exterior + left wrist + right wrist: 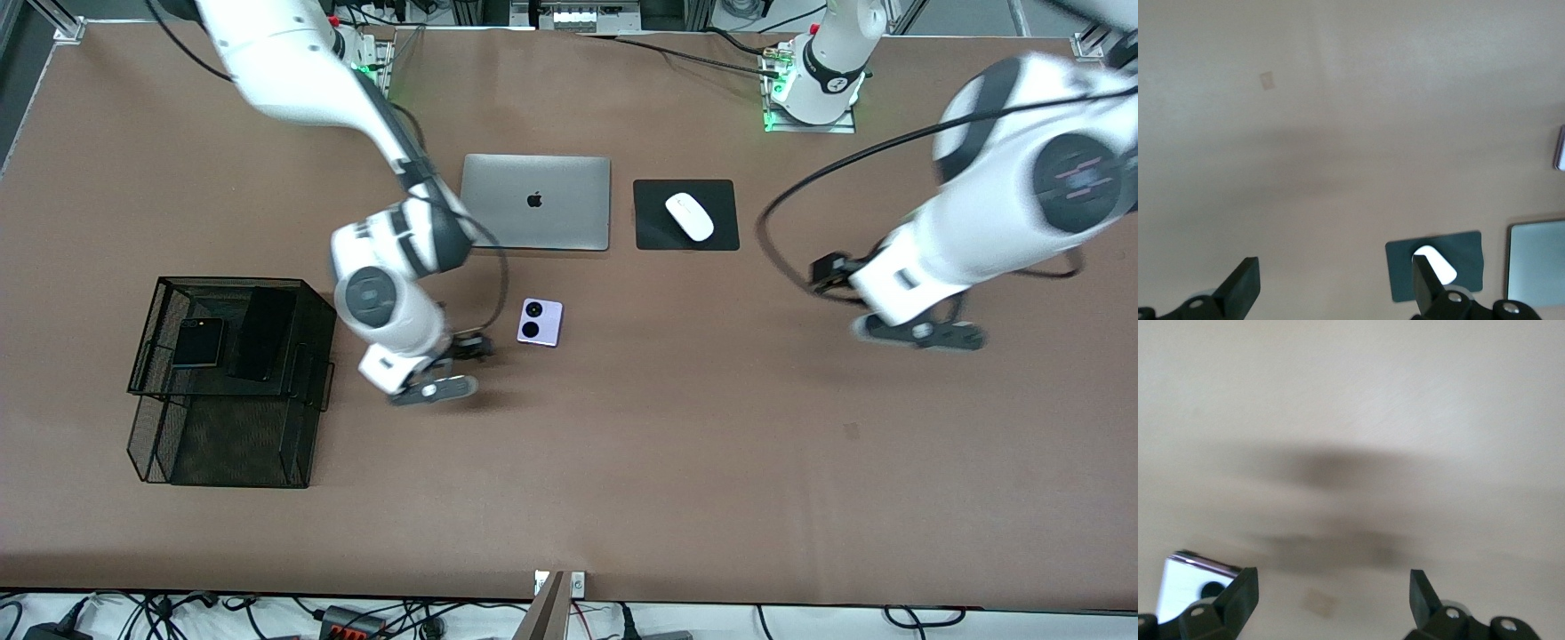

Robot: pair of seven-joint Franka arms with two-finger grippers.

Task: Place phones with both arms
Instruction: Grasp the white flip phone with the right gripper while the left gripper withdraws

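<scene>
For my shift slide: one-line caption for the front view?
Two black phones in mesh tray; lilac phone on table beside open right claw.

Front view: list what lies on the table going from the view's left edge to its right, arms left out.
Black wire mesh basket → lilac-white squarish phone with two round black lenses → black rectangular mouse pad bearing a white oval computer mouse.

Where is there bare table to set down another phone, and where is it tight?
Bare: the wide strip of table nearer the front camera than the lilac phone, and the stretch between mouse pad and left gripper. Crowded: between the mesh basket, right gripper, lilac phone and laptop.
</scene>
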